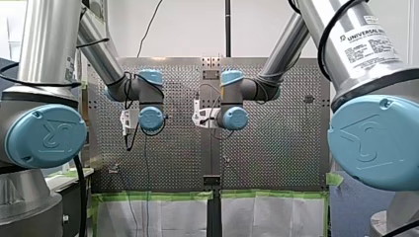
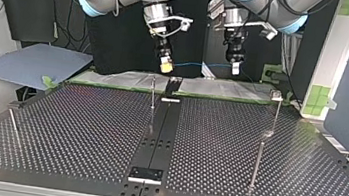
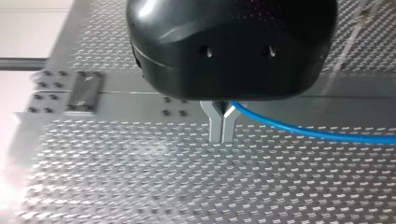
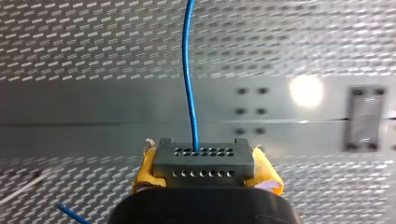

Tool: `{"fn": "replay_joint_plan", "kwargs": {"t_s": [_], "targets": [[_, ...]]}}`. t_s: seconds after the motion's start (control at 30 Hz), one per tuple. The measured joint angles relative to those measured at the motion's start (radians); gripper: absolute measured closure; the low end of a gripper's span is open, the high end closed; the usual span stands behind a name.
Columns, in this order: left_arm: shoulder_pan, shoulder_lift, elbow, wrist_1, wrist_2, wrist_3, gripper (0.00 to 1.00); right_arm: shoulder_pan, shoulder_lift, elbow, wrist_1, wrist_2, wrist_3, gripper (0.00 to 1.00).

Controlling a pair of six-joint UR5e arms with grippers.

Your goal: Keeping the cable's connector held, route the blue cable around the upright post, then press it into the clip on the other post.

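Both grippers hang above the far edge of the perforated table (image 2: 82,132). In the right wrist view my right gripper (image 4: 205,170) is shut, its yellow pads (image 4: 266,175) clamping the grey connector (image 4: 203,156). The blue cable (image 4: 188,70) leaves the connector and runs ahead. In the left wrist view my left gripper (image 3: 221,133) is shut on the blue cable (image 3: 327,135), which trails off sideways from its metal fingers (image 3: 214,122). In the top view the cable (image 2: 201,64) spans between my right gripper (image 2: 166,67) and my left gripper (image 2: 235,68). A thin upright post (image 2: 153,95) stands below my right gripper. A post with a clip (image 2: 277,95) stands at that view's right.
A dark centre strip (image 2: 161,131) with metal plates splits the table. A short leaning rod (image 2: 14,126) stands near the top view's left edge. A blue-grey sheet (image 2: 30,62) lies beyond the table at the left. Green tape edges the far side.
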Motion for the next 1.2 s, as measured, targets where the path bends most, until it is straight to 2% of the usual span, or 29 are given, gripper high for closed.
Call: {"fn": "replay_joint_plan", "kwargs": {"t_s": [0.17,0.3,0.5,0.6,0.77,1.0,1.2], "targets": [[0.007,0.051,0.048,-0.052,-0.026,0.004,1.00,0.000,-0.047,-0.046,0.045,-0.020,0.005,1.00],[0.014,0.097,0.093,-0.097,-0.044,0.006,1.00,0.000,-0.089,-0.085,0.078,-0.033,0.016,1.00],[0.023,0.157,0.152,-0.157,-0.049,0.005,1.00,0.000,-0.148,-0.106,0.089,-0.044,0.025,1.00],[0.028,0.186,0.181,-0.187,-0.049,0.004,1.00,-0.001,-0.163,-0.114,0.085,-0.058,0.038,1.00],[0.038,0.234,0.228,-0.234,-0.050,0.002,1.00,0.001,-0.141,-0.132,0.083,-0.092,0.071,1.00],[0.055,0.301,0.296,-0.302,-0.036,0.002,1.00,0.001,-0.096,-0.196,0.094,-0.131,0.106,1.00],[0.073,0.292,0.351,-0.357,-0.013,0.004,1.00,0.001,-0.091,-0.260,0.110,-0.146,0.142,1.00]]}}
